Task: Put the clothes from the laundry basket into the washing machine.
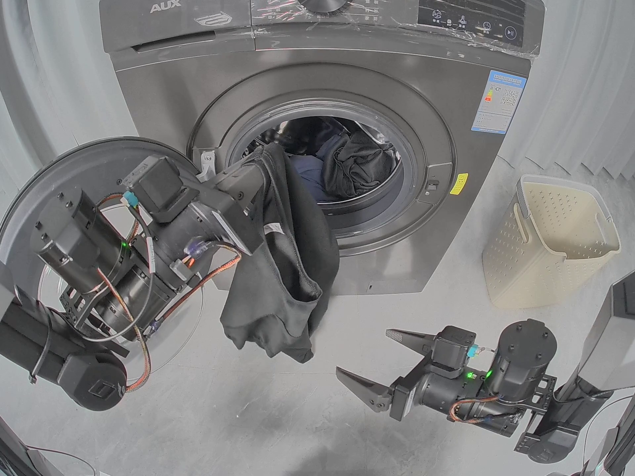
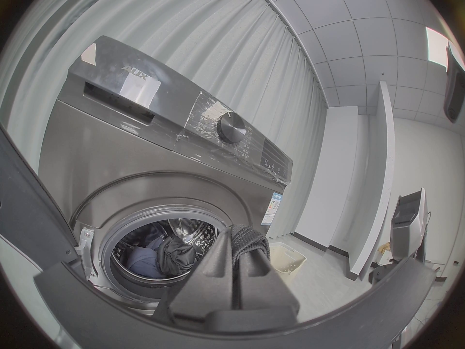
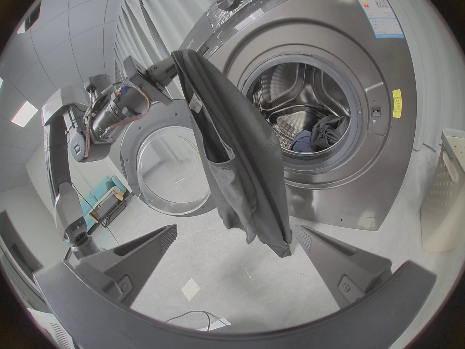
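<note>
Garment (image 1: pixel 284 266), dark grey, hangs at centre-left of the head view, pinched at its top edge by the left gripper (image 2: pixel 236 248), whose jaws are closed tight on the fabric. It is held just in front of the washing machine (image 1: pixel 397 87) opening, with the cloth draping down past the lower rim. Machine door (image 1: pixel 79 166) is swung open at left of frame, behind the left arm. Inside the drum lie a black crumpled item (image 1: pixel 357 163) and a blue one (image 1: pixel 311 173) beside it. Right gripper (image 1: pixel 362 352) sits at lower right above the floor, jaws spread wide, holding nothing. Laundry basket (image 1: pixel 542 252), cream and perforated, stands on the floor at right, just beside the machine.
</note>
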